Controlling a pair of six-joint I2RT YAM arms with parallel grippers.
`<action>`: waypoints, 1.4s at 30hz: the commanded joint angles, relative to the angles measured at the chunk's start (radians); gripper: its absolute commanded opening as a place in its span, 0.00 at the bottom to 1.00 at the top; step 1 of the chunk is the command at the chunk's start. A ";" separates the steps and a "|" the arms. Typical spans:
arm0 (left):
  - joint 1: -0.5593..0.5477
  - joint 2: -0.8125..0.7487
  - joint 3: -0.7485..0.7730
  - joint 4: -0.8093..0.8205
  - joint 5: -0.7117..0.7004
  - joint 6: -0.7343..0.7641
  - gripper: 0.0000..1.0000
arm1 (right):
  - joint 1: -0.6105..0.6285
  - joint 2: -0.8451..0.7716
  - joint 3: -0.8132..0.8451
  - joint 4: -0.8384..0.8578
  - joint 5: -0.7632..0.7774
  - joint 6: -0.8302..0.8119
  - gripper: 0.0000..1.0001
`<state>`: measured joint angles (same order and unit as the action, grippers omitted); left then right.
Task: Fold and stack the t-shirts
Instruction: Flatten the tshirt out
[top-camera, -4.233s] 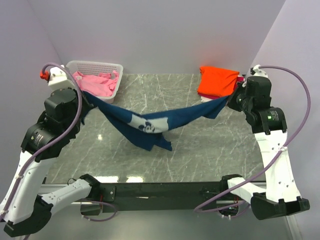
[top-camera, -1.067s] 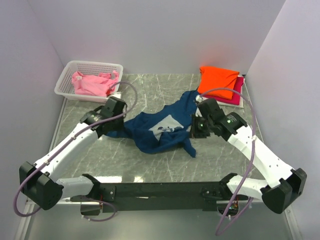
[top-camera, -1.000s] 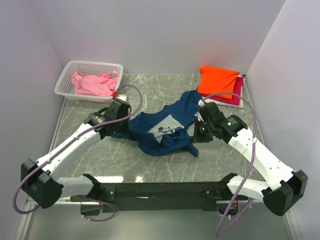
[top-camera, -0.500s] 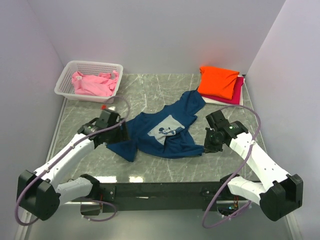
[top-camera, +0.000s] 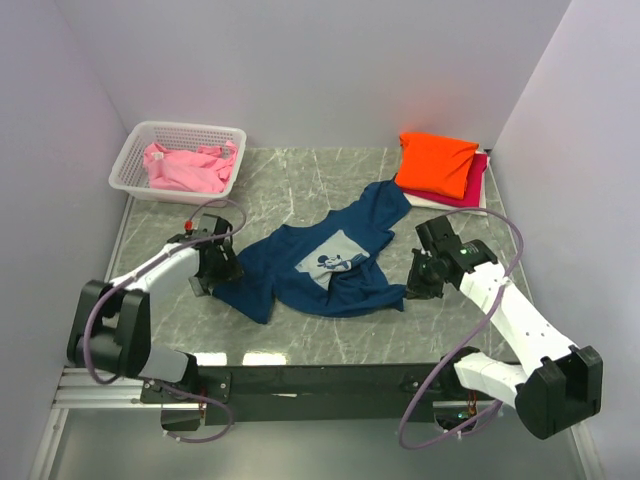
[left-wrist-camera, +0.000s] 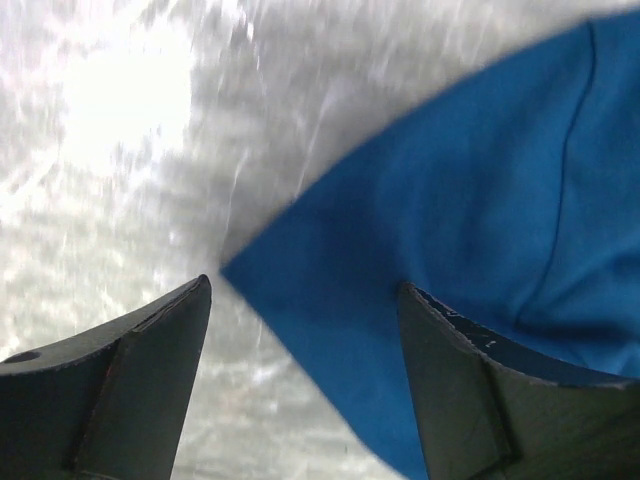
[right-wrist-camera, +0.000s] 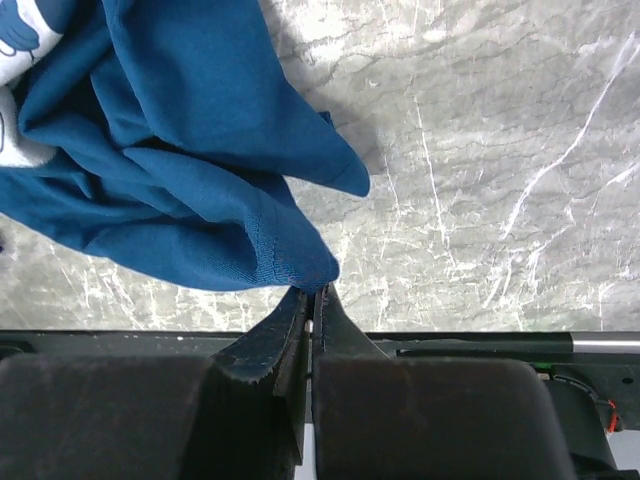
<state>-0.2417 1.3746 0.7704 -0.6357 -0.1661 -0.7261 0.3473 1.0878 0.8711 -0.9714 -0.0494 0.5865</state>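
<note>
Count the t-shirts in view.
5: a navy tee spread mid-table; a pink one in the basket, far left; orange, magenta and white stacked far right. More may be hidden in the basket or the stack.

Grey veined marble table (top-camera: 330, 180) between plain pale lilac walls (top-camera: 300, 70)

Grey marble-patterned table top (top-camera: 300, 180). Centre: dark navy cloth t-shirt with a white print (top-camera: 320, 270), spread flat but rumpled. Far left corner: white plastic lattice basket (top-camera: 190, 128). Far right corner: folded stack of t-shirts (top-camera: 437, 163), orange uppermost; the navy shirt's far tip lies just beside it.
</note>
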 joint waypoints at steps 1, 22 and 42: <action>0.012 0.058 0.073 0.091 -0.058 0.050 0.80 | -0.017 -0.031 0.012 0.031 -0.003 0.010 0.00; 0.024 0.158 0.138 0.096 0.042 0.123 0.01 | -0.070 0.021 0.120 0.011 0.028 -0.004 0.00; 0.042 -0.195 0.326 -0.213 0.197 0.031 0.01 | -0.099 -0.115 0.402 -0.122 0.333 0.015 0.00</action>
<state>-0.2043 1.1751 1.1107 -0.8593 -0.0589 -0.6525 0.2600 0.9741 1.2461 -1.0718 0.2058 0.5877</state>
